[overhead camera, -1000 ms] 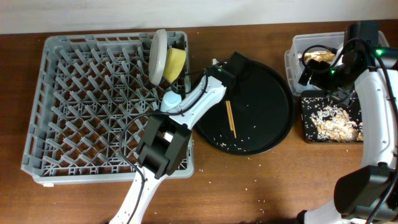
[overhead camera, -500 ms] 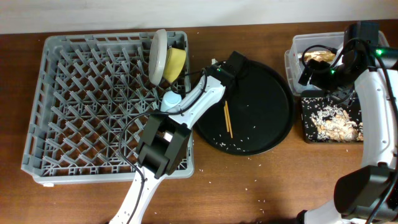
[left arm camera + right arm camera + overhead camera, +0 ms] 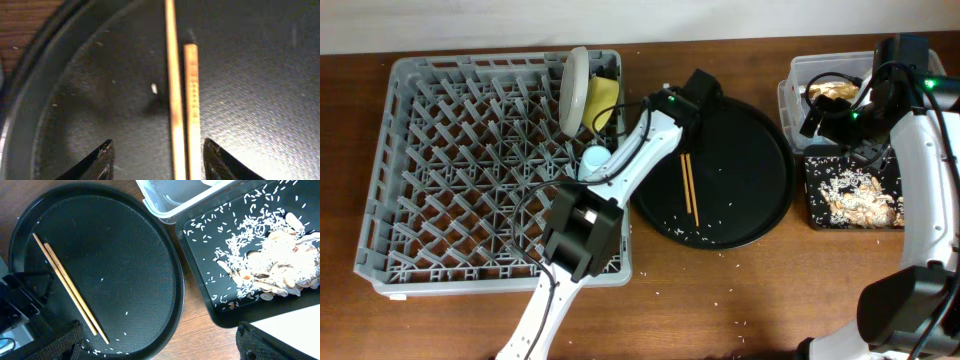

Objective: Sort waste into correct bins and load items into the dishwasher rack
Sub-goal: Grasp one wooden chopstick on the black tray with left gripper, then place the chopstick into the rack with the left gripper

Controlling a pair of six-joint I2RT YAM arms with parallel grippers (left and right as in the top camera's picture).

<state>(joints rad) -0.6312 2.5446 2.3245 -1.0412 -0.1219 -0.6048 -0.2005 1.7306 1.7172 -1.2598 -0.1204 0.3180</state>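
Left wrist shows left end effector (image 3: 157, 145) spread wide, straddling the chopsticks (image 3: 173, 100).

Left arm (image 3: 638, 152): white shell links, black boxy joint housings, thin black cable (image 3: 517, 214) looped alongside, green light near the wrist. Right arm (image 3: 923, 170): same white links, black joints, black cabling, two green lights. Left hand (image 3: 159, 161): grainy black fingertips. Right hand (image 3: 160, 342): black fingertips with a grainy surface.

Tan-brown chopsticks (image 3: 173, 110) between the jaws, on a finely textured black round tray (image 3: 260, 90) flecked with white rice; grey lattice dishwasher rack (image 3: 450, 170), yellow bowl (image 3: 603, 98), white plate (image 3: 574, 92).
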